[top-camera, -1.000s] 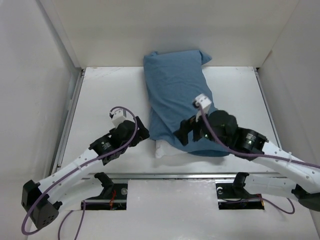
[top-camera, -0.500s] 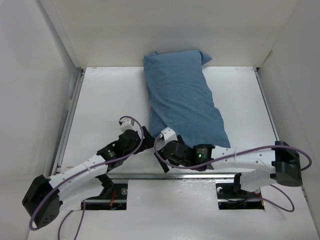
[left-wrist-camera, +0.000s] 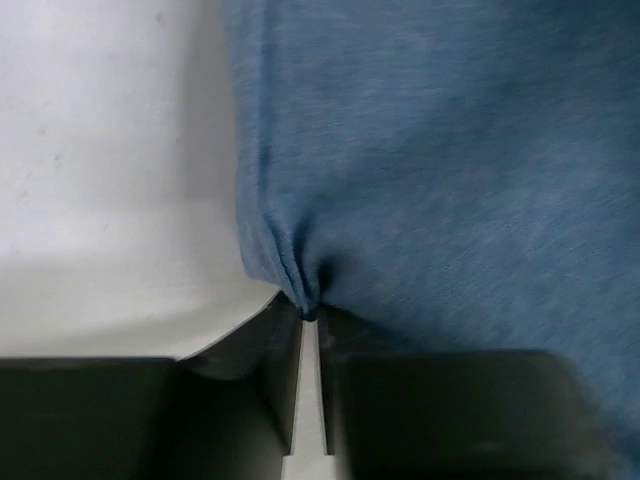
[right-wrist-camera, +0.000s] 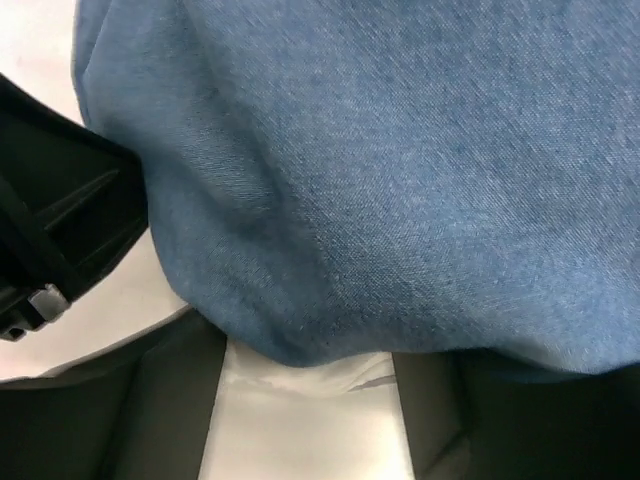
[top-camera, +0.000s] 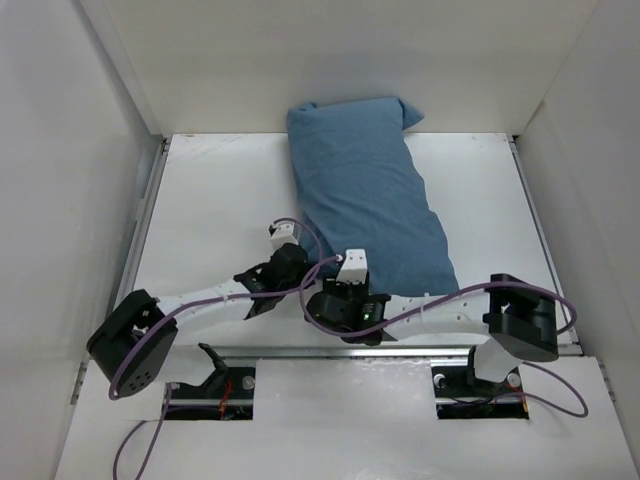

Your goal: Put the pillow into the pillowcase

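Note:
The slate-blue pillowcase [top-camera: 365, 190] lies lengthwise on the white table, plump with the pillow inside it. My left gripper [top-camera: 305, 268] is at its near left corner. In the left wrist view the left gripper [left-wrist-camera: 310, 318] is shut on a small pinch of the pillowcase [left-wrist-camera: 450, 150], which puckers at the fingertips. My right gripper [top-camera: 345, 288] sits just right of it at the near end. In the right wrist view the white pillow [right-wrist-camera: 310, 400] fills the gap of the right gripper [right-wrist-camera: 305, 370], with the pillowcase [right-wrist-camera: 400, 150] hem lying over it. From above, the arms hide the pillow.
White walls close in the table on the left, back and right. A metal rail [top-camera: 140, 250] runs along the left edge and another [top-camera: 400, 350] along the front. The left arm's black body [right-wrist-camera: 50, 220] shows close beside the right gripper.
Both arms have swung in to the pillowcase's near left end. The left jaws have shut on the blue fabric. The right jaws have narrowed onto the white pillow end.

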